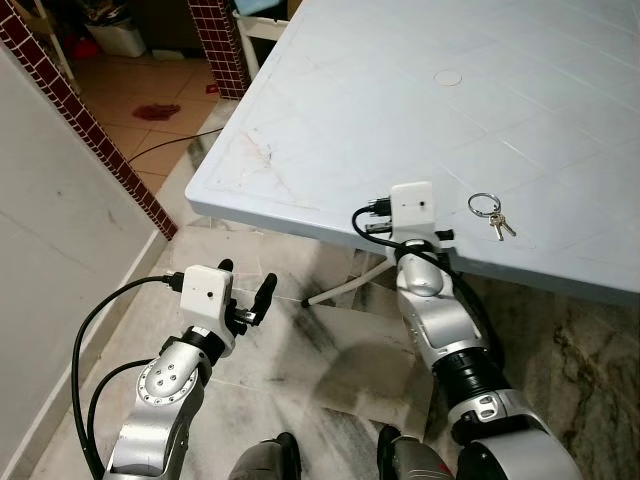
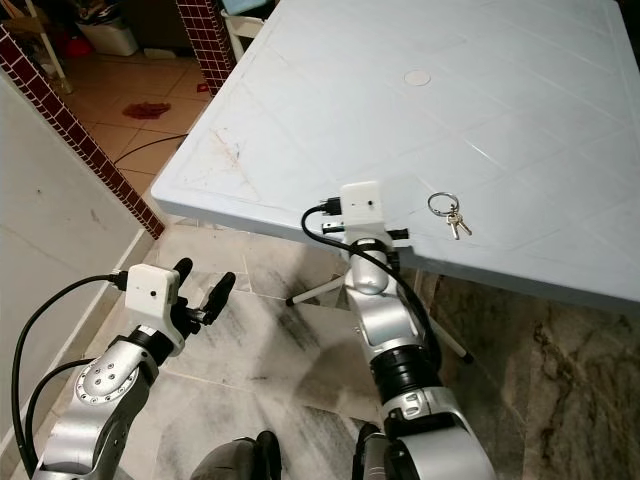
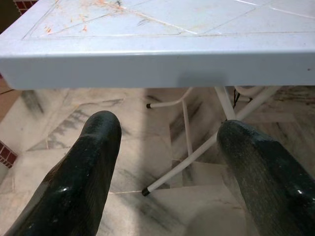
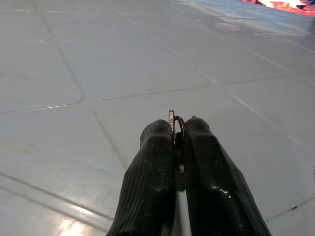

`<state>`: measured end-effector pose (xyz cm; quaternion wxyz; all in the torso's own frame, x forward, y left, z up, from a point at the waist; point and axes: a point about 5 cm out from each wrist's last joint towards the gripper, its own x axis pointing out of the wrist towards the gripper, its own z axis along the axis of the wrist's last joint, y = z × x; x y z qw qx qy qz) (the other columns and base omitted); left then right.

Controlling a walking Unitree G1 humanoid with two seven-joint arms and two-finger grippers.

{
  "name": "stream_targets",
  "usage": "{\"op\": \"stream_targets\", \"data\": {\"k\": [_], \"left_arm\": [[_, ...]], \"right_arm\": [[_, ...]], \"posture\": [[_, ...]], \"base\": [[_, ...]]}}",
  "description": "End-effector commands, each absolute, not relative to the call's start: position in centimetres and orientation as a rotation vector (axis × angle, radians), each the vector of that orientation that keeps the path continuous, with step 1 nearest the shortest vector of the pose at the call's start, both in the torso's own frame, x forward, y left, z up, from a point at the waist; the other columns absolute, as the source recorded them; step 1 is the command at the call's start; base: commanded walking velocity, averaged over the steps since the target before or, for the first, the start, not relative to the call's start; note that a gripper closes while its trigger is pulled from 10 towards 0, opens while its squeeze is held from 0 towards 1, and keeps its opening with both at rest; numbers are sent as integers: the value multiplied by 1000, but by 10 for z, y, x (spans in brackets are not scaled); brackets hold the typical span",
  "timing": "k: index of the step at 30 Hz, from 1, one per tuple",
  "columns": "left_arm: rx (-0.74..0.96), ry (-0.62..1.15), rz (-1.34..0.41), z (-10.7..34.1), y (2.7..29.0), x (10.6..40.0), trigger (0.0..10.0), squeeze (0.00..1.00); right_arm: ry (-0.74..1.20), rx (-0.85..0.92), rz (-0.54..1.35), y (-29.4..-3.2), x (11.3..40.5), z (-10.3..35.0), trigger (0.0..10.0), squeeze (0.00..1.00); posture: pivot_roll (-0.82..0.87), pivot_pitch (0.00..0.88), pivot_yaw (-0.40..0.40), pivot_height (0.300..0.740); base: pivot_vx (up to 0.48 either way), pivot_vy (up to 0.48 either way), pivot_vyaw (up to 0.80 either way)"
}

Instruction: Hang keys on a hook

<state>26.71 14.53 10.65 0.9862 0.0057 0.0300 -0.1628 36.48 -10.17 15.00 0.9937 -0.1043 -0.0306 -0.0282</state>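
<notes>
Your right tool is clenched on a metal hook while the keys lie on the table at its 2 o'clock, so check the grip before lifting; your left tool hangs released.

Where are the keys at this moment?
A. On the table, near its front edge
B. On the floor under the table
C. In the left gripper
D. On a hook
A: the keys lie flat on the pale table, close to its near edge.
</notes>
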Motion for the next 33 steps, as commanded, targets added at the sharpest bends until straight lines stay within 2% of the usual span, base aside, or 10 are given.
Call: {"op": "stream_targets", "data": {"k": [1,11,18,22,27,33], "left_arm": [[27,77,-315,103,150,267,10000,0],[26,61,-306,106,150,271,10000,0],[29,26,-276,111,151,275,10000,0],[31,11,-260,114,152,278,10000,0],[24,0,-236,114,151,279,10000,0],[18,1,-232,111,148,279,10000,0]], "right_arm": [[-59,-221,-81,-104,363,147,0,0],[-407,-375,-188,-114,358,198,0,0],[-519,-440,-188,-110,354,214,0,0],[-588,-489,-174,-105,347,219,0,0],[-772,-657,-122,-90,332,229,0,0],[-813,-747,-60,-81,329,227,0,0]], "posture": [[26,202,130,740],[23,191,129,740],[18,190,128,740],[12,192,122,740],[1,195,113,740],[-8,194,105,740]], "base": [[0,0,0],[0,0,0],[0,0,0],[0,0,0],[0,0,0],[0,0,0]]}}
